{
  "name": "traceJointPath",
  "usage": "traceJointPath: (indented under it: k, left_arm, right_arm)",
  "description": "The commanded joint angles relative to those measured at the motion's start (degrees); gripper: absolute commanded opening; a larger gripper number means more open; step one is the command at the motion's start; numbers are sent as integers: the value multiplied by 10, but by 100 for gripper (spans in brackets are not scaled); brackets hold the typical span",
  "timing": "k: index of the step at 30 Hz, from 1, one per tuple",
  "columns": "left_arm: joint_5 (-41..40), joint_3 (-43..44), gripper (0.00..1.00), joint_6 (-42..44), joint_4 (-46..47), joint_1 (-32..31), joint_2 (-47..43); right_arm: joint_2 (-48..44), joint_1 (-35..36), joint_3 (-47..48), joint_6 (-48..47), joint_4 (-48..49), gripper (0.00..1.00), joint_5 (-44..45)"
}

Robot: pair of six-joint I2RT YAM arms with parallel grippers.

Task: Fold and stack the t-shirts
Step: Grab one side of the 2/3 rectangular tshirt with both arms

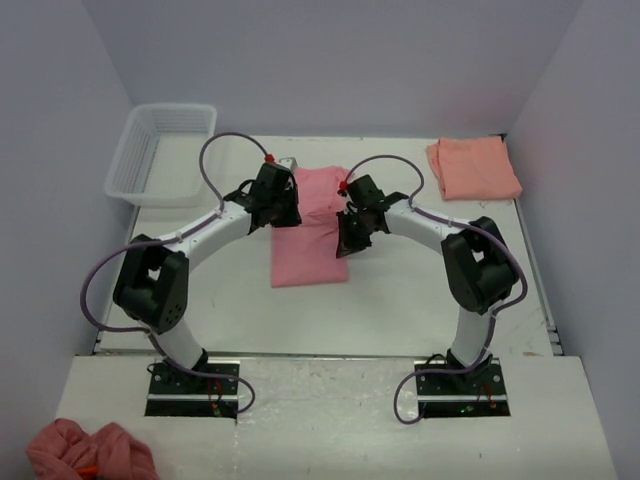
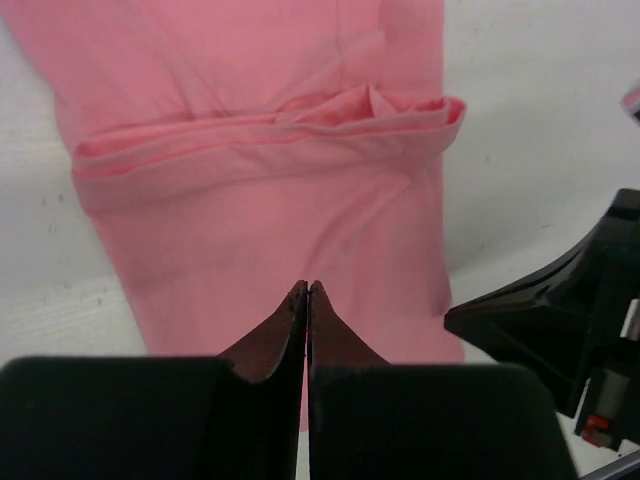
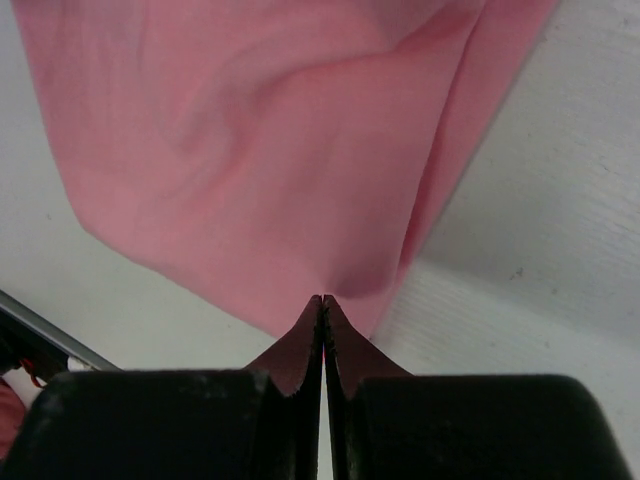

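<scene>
A rose-pink t-shirt [image 1: 310,245], folded into a long strip, lies in the middle of the table. It fills the left wrist view, where a crosswise fold [image 2: 270,135] runs over it. My left gripper [image 1: 285,215] hovers over the shirt's left side; its jaws [image 2: 307,290] are shut and no cloth shows between them. My right gripper [image 1: 347,240] is at the shirt's right edge, shut on the pink cloth [image 3: 300,150], which gathers to a point at the tips [image 3: 323,300]. A salmon-orange t-shirt [image 1: 473,167] lies folded at the back right.
A white mesh basket [image 1: 160,150] stands at the back left. A crumpled pink cloth heap [image 1: 90,452] lies on the near ledge at the bottom left. White walls close in the table on three sides.
</scene>
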Motion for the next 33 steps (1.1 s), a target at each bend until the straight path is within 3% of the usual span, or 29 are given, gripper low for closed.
traceJointPath:
  k: [1, 17, 33]
  left_arm:
    - [59, 49, 0, 21, 31, 20, 39]
    - [292, 67, 0, -10, 172, 44, 172]
    - [349, 118, 0, -45, 239, 90, 288]
  right_arm:
    - [17, 2, 40, 11, 40, 0, -28]
    - [49, 23, 47, 28, 44, 0, -31]
    - [58, 43, 22, 49, 41, 0, -4]
